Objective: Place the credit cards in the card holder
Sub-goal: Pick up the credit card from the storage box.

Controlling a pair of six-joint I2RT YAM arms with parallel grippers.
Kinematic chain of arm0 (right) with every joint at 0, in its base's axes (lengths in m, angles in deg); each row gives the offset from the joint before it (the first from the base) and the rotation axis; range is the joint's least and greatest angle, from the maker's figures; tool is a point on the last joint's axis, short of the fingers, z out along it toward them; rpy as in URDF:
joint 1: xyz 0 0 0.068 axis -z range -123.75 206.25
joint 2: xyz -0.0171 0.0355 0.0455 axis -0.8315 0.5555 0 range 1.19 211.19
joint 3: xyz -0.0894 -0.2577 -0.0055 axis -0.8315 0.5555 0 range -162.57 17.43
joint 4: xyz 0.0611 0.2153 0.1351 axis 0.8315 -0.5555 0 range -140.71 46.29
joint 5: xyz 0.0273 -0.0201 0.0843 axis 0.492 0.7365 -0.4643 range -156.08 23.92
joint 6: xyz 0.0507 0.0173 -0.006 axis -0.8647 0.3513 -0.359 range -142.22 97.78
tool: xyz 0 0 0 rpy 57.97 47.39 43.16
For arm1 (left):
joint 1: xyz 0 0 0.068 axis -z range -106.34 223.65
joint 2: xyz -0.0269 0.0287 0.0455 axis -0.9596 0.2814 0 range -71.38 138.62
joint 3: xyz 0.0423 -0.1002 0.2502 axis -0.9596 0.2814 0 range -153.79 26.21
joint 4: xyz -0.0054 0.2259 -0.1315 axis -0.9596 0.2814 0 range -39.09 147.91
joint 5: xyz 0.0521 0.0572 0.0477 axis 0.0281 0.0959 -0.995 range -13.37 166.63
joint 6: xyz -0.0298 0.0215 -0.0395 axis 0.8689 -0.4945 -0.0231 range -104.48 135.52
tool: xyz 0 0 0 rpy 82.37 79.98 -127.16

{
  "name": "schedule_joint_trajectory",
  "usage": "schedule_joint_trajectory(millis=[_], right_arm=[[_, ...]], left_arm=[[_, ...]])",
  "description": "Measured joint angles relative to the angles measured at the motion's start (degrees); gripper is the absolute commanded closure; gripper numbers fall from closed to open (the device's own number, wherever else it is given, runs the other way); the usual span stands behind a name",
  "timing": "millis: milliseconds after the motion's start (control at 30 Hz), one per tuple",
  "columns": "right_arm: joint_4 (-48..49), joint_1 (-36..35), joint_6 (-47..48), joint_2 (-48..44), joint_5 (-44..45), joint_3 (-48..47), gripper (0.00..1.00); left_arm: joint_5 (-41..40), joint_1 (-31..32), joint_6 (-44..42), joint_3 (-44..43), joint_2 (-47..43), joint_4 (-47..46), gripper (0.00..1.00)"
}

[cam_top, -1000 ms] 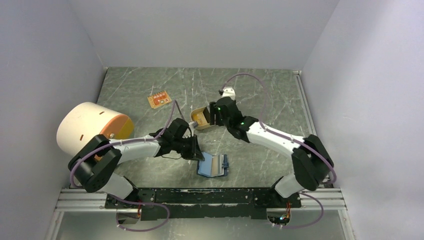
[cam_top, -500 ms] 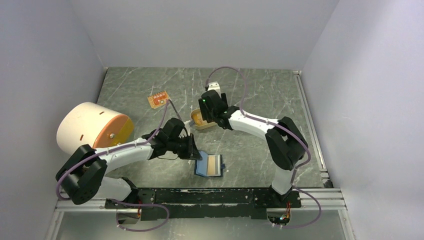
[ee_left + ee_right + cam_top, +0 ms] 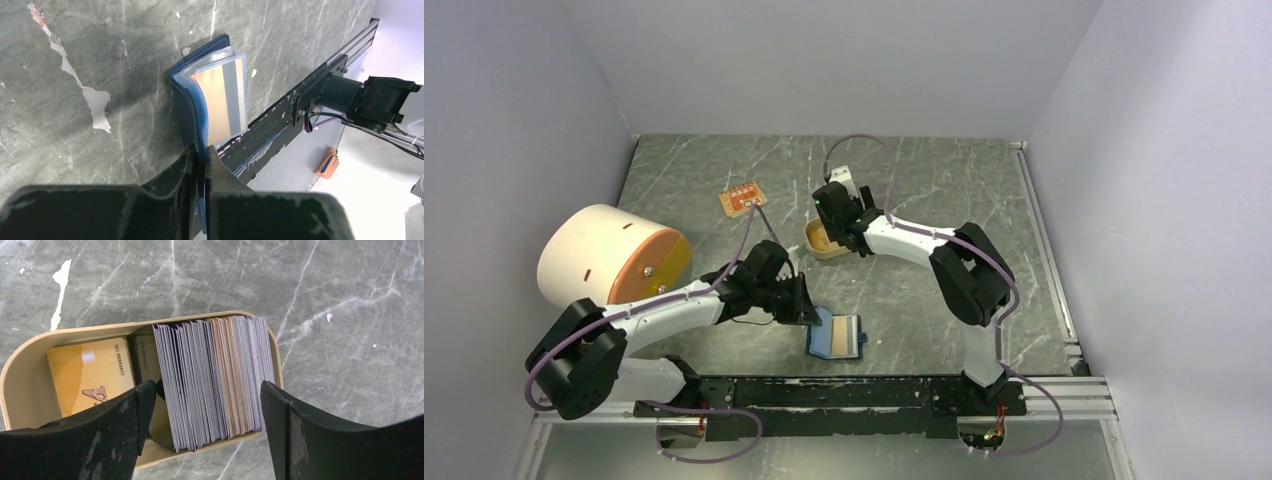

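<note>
The credit cards (image 3: 215, 380) stand on edge as a grey, white and tan stack in the tan oval tray (image 3: 25, 390); a gold card (image 3: 90, 372) lies flat beside them. My right gripper (image 3: 200, 405) is open above the stack, one finger on each side; it shows over the tray in the top view (image 3: 829, 215). The card holder (image 3: 836, 337) lies open near the table's front edge, navy outside, blue inside, with a tan and grey card in its clear sleeve (image 3: 222, 97). My left gripper (image 3: 201, 155) is shut on the holder's left cover edge.
A small orange board (image 3: 742, 199) lies at the back left. A big white cylinder with an orange end (image 3: 609, 255) stands at the left. The black rail (image 3: 824, 390) runs along the table's front edge, just beyond the card holder.
My right gripper has come down and turned to hover over the tray's card stack. My left gripper has dragged the card holder slightly left and nearer the front edge.
</note>
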Motion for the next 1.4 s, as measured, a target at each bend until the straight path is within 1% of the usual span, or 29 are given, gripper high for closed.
schedule_joint_trajectory(millis=[267, 1100, 1400], right_arm=[[-0.48, -0.57, 1.55, 2.6, 1.84, -2.51, 0.21], [-0.61, -0.79, 1.88, 2.93, 2.51, -2.84, 0.4], [-0.7, -0.63, 1.99, 1.88, 2.54, -2.62, 0.43]], left_arm=[[-0.55, -0.13, -0.13, 0.02, -0.66, 1.09, 0.91], [-0.79, -0.31, -0.17, 0.57, -1.18, 1.09, 0.91], [-1.14, -0.31, -0.13, 0.59, -1.18, 1.07, 0.91]])
